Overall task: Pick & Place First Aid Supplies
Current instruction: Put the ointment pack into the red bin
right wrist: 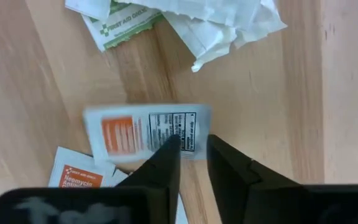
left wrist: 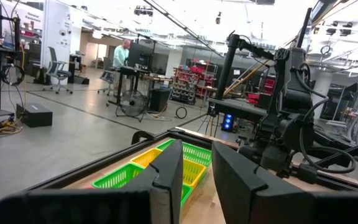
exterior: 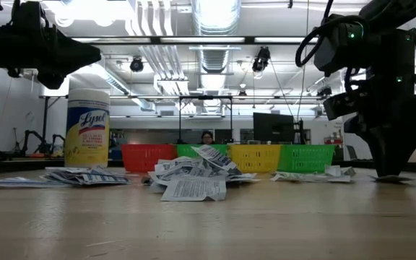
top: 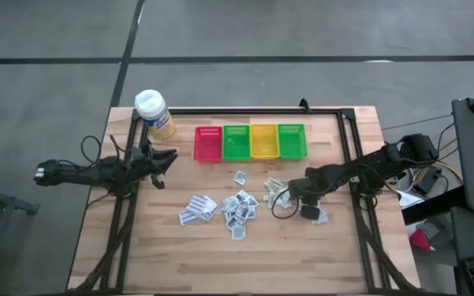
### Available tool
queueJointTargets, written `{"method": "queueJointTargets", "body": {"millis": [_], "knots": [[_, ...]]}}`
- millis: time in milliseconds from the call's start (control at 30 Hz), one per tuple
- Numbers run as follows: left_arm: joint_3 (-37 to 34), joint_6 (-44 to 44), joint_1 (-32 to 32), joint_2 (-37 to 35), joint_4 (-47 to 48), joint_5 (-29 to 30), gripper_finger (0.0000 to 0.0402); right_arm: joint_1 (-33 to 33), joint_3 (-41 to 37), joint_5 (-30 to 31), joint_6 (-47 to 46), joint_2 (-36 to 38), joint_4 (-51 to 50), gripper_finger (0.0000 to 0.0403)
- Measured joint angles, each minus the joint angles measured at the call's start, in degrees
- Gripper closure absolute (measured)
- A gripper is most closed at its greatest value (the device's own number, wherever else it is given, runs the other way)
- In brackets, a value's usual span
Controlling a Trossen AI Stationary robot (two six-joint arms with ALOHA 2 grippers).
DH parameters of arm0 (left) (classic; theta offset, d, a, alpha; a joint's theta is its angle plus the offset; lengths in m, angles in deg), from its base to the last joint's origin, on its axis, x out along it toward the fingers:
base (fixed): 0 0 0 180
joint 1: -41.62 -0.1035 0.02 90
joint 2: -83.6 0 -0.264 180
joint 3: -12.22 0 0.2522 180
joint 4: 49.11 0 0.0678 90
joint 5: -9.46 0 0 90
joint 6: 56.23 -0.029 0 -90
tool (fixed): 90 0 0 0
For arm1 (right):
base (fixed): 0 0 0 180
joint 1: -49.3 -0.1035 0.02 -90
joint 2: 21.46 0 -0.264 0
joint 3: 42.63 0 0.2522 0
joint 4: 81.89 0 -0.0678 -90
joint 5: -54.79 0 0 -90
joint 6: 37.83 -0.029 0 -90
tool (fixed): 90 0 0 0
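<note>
The first aid supplies lie scattered mid-table: a heap of white sachets (top: 239, 205), a flatter group (top: 197, 208) to its left, and a few (top: 274, 187) to its right. My right gripper (top: 311, 211) points straight down at the table's right part, closing on a white sachet with orange print (right wrist: 142, 134). A second orange-print sachet (right wrist: 79, 174) lies beside it. My left gripper (top: 167, 160) waits raised at the table's left, by the bins, its fingers (left wrist: 166, 180) apart with nothing between them. My right gripper is about to pinch the orange-print sachet between its two fingers at the end with black text (right wrist: 190, 142). The fingers (right wrist: 166, 158) come from above, pointing down, with their tips at table height (exterior: 390, 175). The sachet looks flat; whether it is off the wood, I cannot tell.
Red (top: 208, 142), green (top: 236, 141), yellow (top: 263, 140) and green (top: 291, 140) bins stand in a row at the far edge. A white-capped yellow bottle (top: 153, 113) stands at the far left corner. A green-print packet (right wrist: 120, 22) and crumpled white wrappers (right wrist: 222, 22) lie just beyond my right gripper.
</note>
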Motion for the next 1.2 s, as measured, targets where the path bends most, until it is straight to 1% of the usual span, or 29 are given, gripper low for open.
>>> {"method": "queueJointTargets", "body": {"millis": [300, 467, 600, 867, 1200], "knots": [[0.0, 0.1, 0.0, 0.0, 0.0, 0.0, 0.0319, 0.0, 0.0, 0.0, -0.7, 0.0, 0.3, 0.0391], [0.0, 0.1, 0.0, 0.0, 0.0, 0.0, 0.0319, 0.0, -0.1, 0.2, -1.0, 0.0, 0.2, 0.0394], [0.0, 0.2, 0.0, 0.0, 0.0, 0.0, 0.0319, 0.0, -0.2, 1.6, -3.0, 0.9, 0.1, 0.0394], [0.0, 0.2, 0.0, 0.0, 0.0, 0.0, 0.0319, 0.0, -0.5, 2.0, -5.7, 6.5, -0.1, 0.0395], [0.0, 0.2, 0.0, 0.0, -1.0, -0.1, 0.0319, 0.0, -0.8, 2.4, -5.9, 13.7, -0.4, 0.0395]]}}
